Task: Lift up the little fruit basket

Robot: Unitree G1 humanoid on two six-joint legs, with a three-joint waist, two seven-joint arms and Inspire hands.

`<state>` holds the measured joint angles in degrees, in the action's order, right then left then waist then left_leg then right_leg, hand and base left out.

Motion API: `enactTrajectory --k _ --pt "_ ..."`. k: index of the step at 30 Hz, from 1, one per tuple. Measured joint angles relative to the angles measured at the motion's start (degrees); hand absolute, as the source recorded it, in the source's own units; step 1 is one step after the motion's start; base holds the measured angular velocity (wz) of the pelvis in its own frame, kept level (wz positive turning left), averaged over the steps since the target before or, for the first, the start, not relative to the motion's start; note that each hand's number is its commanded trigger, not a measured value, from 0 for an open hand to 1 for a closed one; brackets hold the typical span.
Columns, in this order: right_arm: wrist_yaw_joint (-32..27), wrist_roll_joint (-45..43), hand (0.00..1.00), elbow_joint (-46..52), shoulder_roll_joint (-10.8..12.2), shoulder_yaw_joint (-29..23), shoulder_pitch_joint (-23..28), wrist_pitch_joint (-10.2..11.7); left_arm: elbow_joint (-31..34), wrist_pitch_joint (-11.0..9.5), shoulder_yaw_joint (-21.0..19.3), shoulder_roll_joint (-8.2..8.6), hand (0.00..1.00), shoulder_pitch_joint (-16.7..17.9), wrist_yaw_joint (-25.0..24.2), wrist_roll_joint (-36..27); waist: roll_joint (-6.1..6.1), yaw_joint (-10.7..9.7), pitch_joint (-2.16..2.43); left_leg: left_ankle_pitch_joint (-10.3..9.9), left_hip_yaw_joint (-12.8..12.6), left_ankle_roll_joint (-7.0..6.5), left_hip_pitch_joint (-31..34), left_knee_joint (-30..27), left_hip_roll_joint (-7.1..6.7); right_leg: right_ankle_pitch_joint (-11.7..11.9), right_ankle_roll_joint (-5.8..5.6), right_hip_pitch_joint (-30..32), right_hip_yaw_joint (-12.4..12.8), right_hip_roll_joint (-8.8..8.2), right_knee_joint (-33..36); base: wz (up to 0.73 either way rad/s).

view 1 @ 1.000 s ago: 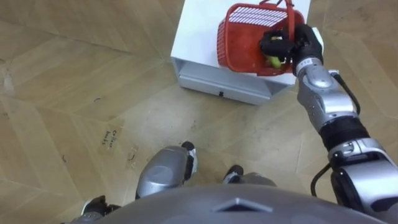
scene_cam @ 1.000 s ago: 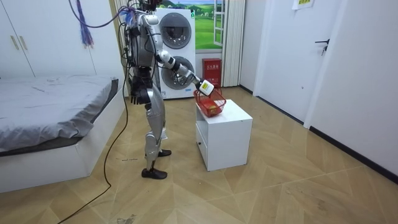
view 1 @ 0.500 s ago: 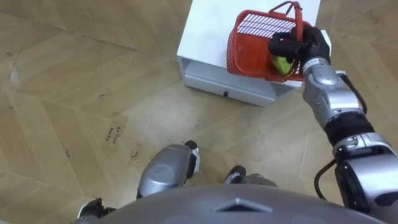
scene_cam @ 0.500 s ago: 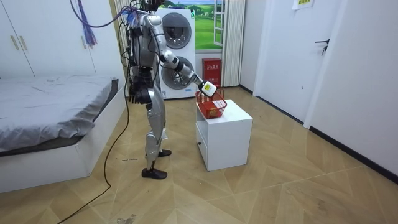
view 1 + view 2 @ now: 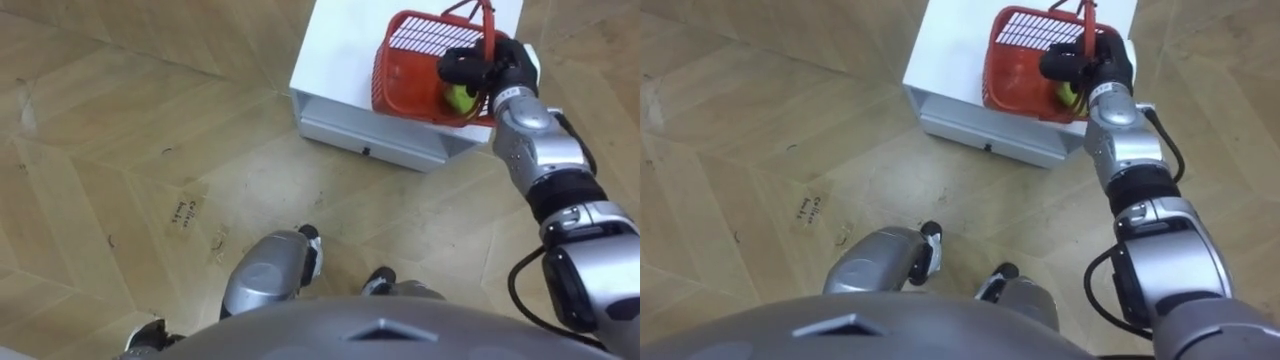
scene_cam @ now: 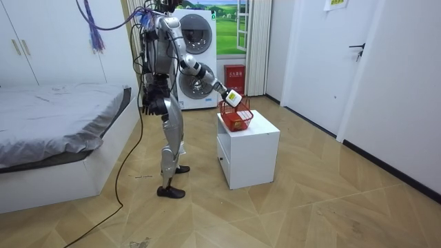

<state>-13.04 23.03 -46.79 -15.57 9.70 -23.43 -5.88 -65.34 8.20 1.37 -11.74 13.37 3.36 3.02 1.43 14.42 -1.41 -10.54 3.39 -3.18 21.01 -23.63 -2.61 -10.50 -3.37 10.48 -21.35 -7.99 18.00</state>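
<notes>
A red mesh fruit basket [image 5: 415,70] hangs tilted from its handle over the near edge of a white cabinet [image 5: 340,45]. I cannot tell whether its bottom still touches the top. A yellow-green fruit [image 5: 460,97] lies inside it. My right hand [image 5: 495,68] is shut on the basket's handle, arm stretched forward. The right eye view shows the same basket [image 5: 1020,65], hand [image 5: 1095,62] and fruit [image 5: 1067,93]. In the room view I stand beside the cabinet [image 6: 251,155], right hand [image 6: 232,98] above the basket [image 6: 236,120], while my left hand [image 6: 151,105] hangs at my hip.
The cabinet has a drawer [image 5: 365,140] facing me, and wooden floor [image 5: 150,150] lies all round it. A bed [image 6: 55,124] stands behind me, a washing machine [image 6: 196,62] by the far wall and a closed door [image 6: 313,62] at the room view's right.
My right hand has barely moved the basket. The head camera has shifted. The left arm hangs as before.
</notes>
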Motion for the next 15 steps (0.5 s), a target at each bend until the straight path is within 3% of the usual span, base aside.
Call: enactTrajectory --k 7,15 --pt "1.1 1.7 0.00 -4.4 -0.7 -1.9 -4.1 0.0 0.2 0.0 0.0 -0.13 0.00 0.0 -1.4 0.0 0.25 0.2 -0.14 0.0 0.1 -0.02 -0.1 0.2 -0.12 0.0 -0.02 0.0 0.0 -0.15 0.2 0.04" --pt "2.6 1.6 0.00 -4.6 -0.8 -2.0 -4.2 -0.1 0.1 0.0 0.0 -0.34 0.00 0.0 -2.8 0.0 0.45 0.3 -0.27 0.0 0.1 -0.04 -0.5 0.2 -0.11 -0.1 -0.19 -0.1 0.0 -0.39 0.8 0.00"
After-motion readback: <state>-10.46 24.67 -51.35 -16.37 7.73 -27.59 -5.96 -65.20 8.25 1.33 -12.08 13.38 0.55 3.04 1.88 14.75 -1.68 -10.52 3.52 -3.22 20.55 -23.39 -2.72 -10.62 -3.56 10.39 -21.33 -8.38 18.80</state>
